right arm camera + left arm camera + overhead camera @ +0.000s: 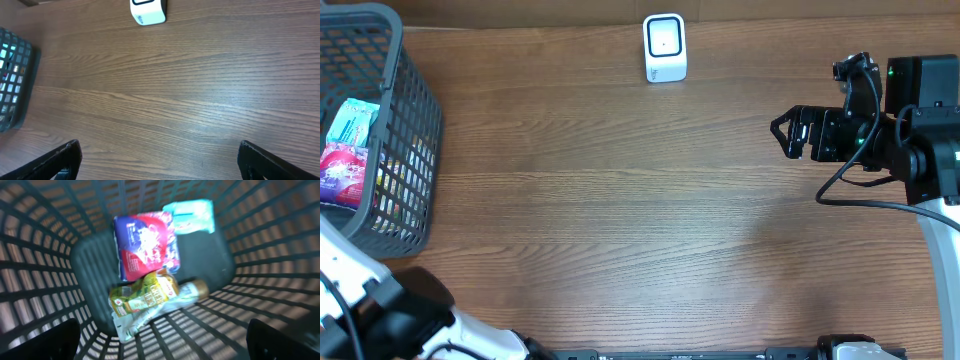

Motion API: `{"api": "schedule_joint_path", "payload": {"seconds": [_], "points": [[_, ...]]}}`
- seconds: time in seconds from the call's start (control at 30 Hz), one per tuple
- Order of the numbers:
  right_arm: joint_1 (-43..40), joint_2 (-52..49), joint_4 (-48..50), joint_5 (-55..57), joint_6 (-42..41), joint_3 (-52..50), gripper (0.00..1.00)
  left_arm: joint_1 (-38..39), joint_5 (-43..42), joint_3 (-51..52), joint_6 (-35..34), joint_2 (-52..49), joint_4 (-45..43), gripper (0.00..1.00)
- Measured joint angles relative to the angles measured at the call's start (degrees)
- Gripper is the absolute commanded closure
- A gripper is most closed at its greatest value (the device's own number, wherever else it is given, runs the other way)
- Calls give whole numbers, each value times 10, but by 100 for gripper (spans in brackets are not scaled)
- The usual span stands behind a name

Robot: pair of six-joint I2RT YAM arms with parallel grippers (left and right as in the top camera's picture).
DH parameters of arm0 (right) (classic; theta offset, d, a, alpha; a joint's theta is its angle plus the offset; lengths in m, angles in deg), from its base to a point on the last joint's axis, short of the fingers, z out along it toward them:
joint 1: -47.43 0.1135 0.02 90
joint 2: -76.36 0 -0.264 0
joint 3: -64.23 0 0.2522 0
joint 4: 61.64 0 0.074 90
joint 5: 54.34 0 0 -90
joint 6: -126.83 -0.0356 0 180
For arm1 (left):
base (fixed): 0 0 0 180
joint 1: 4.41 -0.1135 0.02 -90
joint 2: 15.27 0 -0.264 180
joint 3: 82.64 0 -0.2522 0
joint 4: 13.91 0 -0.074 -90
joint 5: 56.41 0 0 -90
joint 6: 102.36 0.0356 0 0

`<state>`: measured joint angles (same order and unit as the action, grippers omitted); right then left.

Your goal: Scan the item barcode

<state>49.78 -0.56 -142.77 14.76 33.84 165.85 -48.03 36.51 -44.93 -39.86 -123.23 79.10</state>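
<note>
A grey mesh basket point(415, 120) at the table's left edge holds the items. In the left wrist view they lie on its floor: a purple-and-red packet point(145, 242), a teal packet point(190, 216), a green-and-yellow pouch point(142, 296) and a silvery gold-capped thing point(189, 291) beneath it. My left gripper point(162, 342) hangs open above the basket, touching nothing. The white barcode scanner point(665, 47) stands at the back centre. My right gripper point(788, 132) is open and empty over the right side of the table, far from the scanner point(148, 11).
The basket walls point(280, 255) are below my left gripper. The left arm's white and black links point(380, 300) fill the front left corner. A black cable point(860, 195) loops off the right arm. Bare wood tabletop point(640, 220) lies between basket and right arm.
</note>
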Motion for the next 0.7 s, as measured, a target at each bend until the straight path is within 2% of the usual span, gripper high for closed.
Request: {"api": "schedule_joint_path", "payload": {"seconds": [0.23, 0.43, 0.7], "points": [[0, 0, -7, -10, 0, 0, 0, 0, 4, 0, 28, -92, 1, 2], [0, 0, -8, -12, 0, 0, 0, 0, -1, 0, 52, -148, 29, 7], [0, 0, -9, -14, 0, 0, 0, 0, -5, 0, 55, -222, 52, 7]]}}
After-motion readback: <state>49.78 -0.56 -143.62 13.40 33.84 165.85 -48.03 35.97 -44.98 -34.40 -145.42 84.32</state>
